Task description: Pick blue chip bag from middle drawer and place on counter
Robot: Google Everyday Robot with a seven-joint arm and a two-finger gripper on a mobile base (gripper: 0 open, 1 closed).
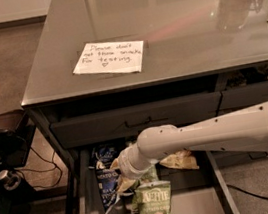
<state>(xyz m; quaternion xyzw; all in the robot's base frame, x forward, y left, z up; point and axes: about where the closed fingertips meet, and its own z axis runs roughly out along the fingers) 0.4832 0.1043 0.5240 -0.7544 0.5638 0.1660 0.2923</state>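
The blue chip bag [104,177] hangs from my gripper at the left of the open middle drawer [84,213], partly under the drawer above. My gripper [120,183] reaches in from the right and is rising, closed on the bag's right side, its tip partly hidden by the white wrist [130,161]. The counter [187,24] is the glossy grey top above, with a white handwritten note [109,57] on its left part.
A green Kettle jalapeño bag [155,208] lies in the drawer just right of and in front of the gripper. A pale yellowish bag [180,160] lies behind the arm. A closed drawer front with a slim handle [136,121] overhangs the drawer. Dark clutter and cables [1,165] stand to the left.
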